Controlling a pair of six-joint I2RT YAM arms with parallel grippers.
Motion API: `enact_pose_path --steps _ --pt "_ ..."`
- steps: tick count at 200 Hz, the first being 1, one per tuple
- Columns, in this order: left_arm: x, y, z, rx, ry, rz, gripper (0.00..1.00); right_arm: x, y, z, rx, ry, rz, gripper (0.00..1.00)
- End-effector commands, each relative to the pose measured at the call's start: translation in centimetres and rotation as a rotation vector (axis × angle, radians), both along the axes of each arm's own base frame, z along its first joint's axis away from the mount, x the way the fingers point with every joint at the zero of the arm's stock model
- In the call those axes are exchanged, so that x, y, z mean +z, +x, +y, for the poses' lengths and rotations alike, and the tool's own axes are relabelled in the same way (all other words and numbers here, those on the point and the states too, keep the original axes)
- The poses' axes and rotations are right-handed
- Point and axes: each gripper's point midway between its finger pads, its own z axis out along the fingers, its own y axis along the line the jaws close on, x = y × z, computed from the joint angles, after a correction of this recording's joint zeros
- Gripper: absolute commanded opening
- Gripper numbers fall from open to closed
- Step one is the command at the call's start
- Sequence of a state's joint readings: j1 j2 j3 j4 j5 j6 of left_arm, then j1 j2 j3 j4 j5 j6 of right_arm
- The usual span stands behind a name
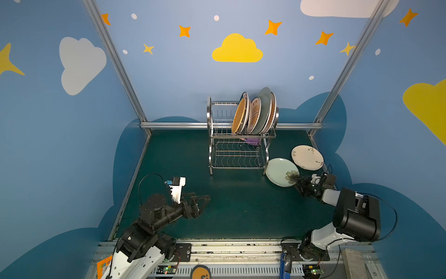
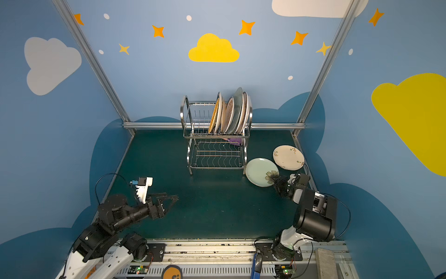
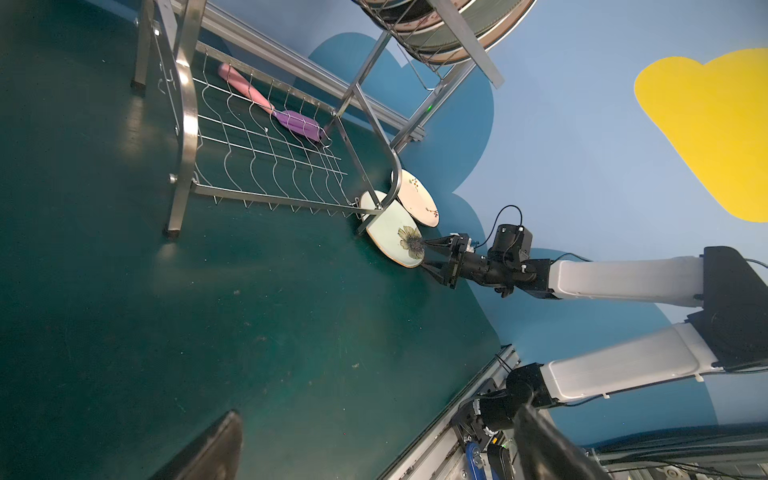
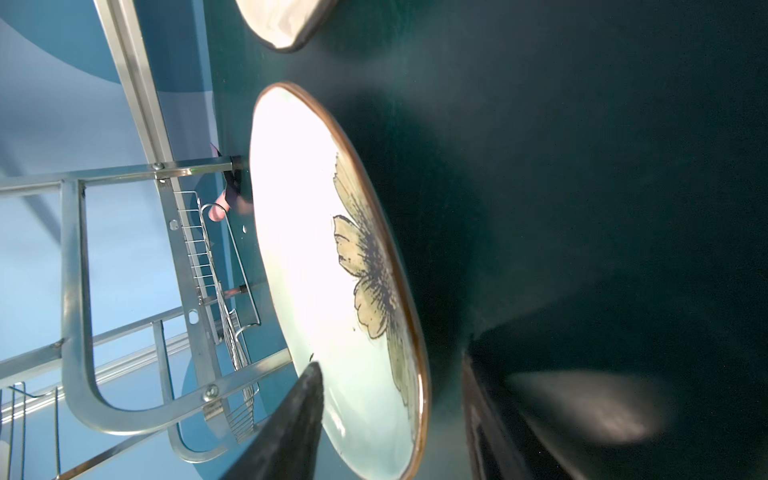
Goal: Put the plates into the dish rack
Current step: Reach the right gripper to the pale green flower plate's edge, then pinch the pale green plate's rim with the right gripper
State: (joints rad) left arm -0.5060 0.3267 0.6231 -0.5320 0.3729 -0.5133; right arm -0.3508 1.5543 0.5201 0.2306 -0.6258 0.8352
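Note:
The steel dish rack (image 1: 210, 135) (image 2: 185, 125) stands at the back of the green mat, with several plates (image 1: 253, 113) (image 2: 231, 113) upright in its upper tier. A pale green plate (image 1: 280, 170) (image 2: 259, 169) (image 3: 388, 232) (image 4: 299, 249) with a dark flower lies flat to the right of the rack. Behind it lies a cream floral plate (image 1: 307, 157) (image 2: 288, 157) (image 3: 415, 197). My right gripper (image 1: 297, 180) (image 2: 276, 180) (image 4: 390, 361) straddles the green plate's near rim, one finger over its face and one below, with a gap still showing. My left gripper (image 1: 206, 199) (image 2: 175, 198) (image 3: 380, 412) hangs open and empty over the mat.
A pink and purple utensil (image 3: 270, 106) (image 1: 252, 141) lies at the back of the rack's lower wire tier (image 1: 237, 157). Blue walls with aluminium posts close in the mat on three sides. A metal rail (image 1: 241, 248) runs along the front edge.

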Motion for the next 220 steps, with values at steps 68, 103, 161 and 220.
enact_pose_path --steps 68,103,161,220 --pt "0.1 0.0 0.1 0.005 -0.011 -0.011 1.00 -2.0 0.2 0.6 -0.037 0.067 0.091 0.37" --pt "0.2 0.0 0.1 0.007 -0.011 -0.014 1.00 -3.0 0.2 0.9 -0.057 0.070 0.109 0.33" --pt "0.2 0.1 0.2 0.012 -0.009 -0.013 1.00 -3.4 -0.2 1.2 -0.084 0.036 0.129 0.25" --pt "0.2 0.1 0.3 0.016 -0.008 -0.013 1.00 -3.3 -0.7 1.2 -0.101 0.018 0.136 0.14"
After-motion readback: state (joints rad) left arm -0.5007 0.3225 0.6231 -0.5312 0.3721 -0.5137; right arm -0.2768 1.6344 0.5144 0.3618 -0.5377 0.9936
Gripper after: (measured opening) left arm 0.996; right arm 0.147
